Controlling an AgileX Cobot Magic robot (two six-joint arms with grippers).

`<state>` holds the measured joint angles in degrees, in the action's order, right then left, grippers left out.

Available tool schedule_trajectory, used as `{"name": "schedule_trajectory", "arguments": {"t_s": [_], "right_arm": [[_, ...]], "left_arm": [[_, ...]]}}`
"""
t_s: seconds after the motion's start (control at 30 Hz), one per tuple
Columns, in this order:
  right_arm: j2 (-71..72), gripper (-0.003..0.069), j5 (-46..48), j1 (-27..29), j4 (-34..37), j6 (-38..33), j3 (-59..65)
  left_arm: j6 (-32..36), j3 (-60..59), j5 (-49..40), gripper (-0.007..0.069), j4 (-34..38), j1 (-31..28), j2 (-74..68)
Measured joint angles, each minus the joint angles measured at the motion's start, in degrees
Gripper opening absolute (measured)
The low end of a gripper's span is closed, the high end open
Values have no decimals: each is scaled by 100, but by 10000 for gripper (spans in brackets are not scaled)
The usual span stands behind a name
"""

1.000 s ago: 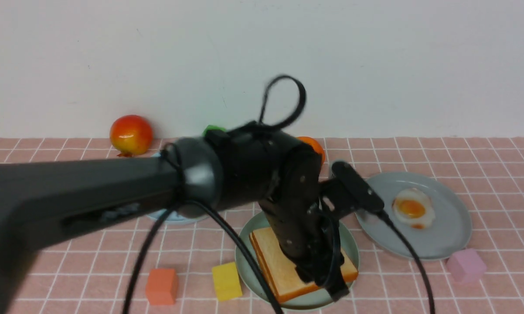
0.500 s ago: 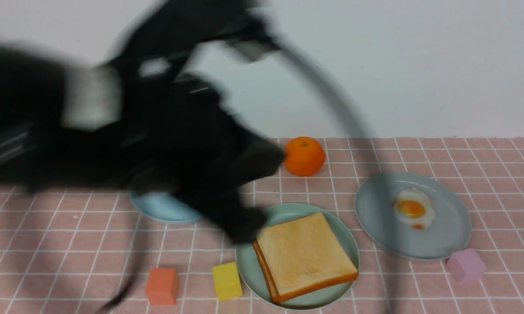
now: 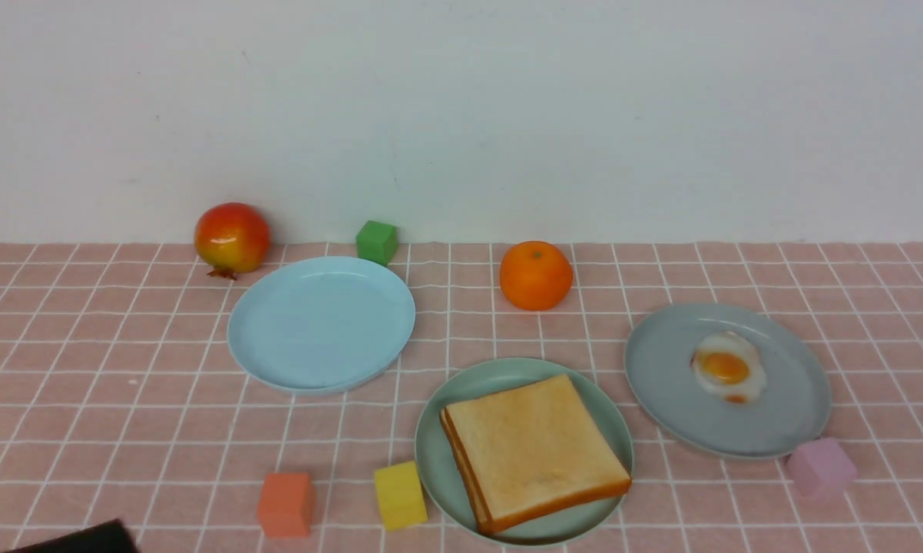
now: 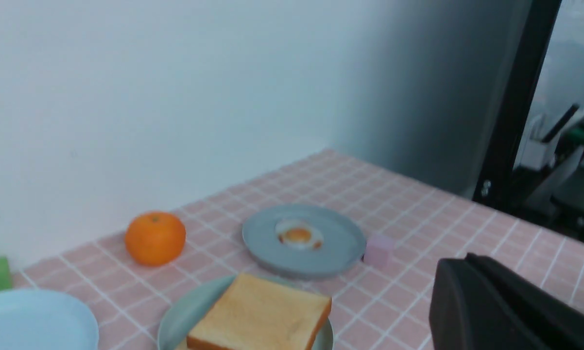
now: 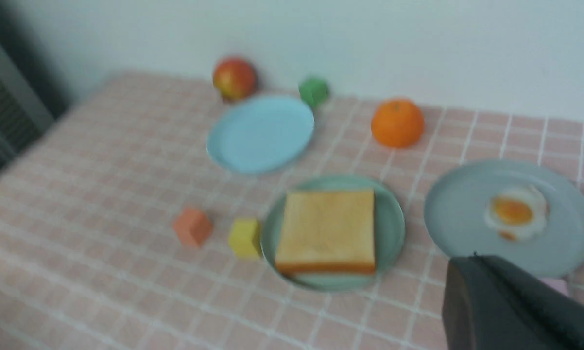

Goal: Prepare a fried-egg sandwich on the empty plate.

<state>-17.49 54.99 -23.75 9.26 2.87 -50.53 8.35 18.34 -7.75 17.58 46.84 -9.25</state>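
Plain white wall (image 3: 461,115) behind a pink, white-gridded tabletop (image 3: 85,399)

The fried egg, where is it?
In the front view the fried egg lies on the grey plate at the right, beyond the pink cube.

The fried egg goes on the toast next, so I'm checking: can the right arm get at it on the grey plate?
Probably yes: the fried egg lies uncovered on the grey plate, on the right arm's side, nothing over it.

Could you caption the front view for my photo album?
Toast sits on the mint-green plate; fried egg waits on the grey plate.
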Motion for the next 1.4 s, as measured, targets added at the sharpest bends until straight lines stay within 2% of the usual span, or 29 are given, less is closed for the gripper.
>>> {"name": "schedule_trajectory", "arguments": {"t_s": [0.17,0.63,0.8,0.87,0.9,0.97,1.0,1.1,1.2,1.4], "right_arm": [[5,11,-59,0,-5,304,85],[5,16,19,0,-4,318,193],[179,17,-259,410,-152,318,657],[391,15,-701,934,-360,307,1188],[413,15,-745,978,-357,307,1247],[770,7,-1581,1525,-372,239,2224],[799,6,-1644,1602,-372,220,2398],[1343,0,-2682,2066,-472,167,3792],[1729,-3,-3101,2144,-716,167,4624],[1816,-2,-3220,2149,-1284,582,5174]], "left_arm": [[0,-81,67,12,0,0,387],[0,-87,95,12,5,0,394],[0,-87,100,12,5,0,394],[0,-87,100,12,5,0,394],[0,-87,100,12,5,0,394],[0,-87,100,12,5,0,394],[0,-87,100,12,5,0,394],[0,-87,94,12,5,0,394],[0,-87,94,12,5,0,394],[0,-87,77,12,24,0,394]]}}
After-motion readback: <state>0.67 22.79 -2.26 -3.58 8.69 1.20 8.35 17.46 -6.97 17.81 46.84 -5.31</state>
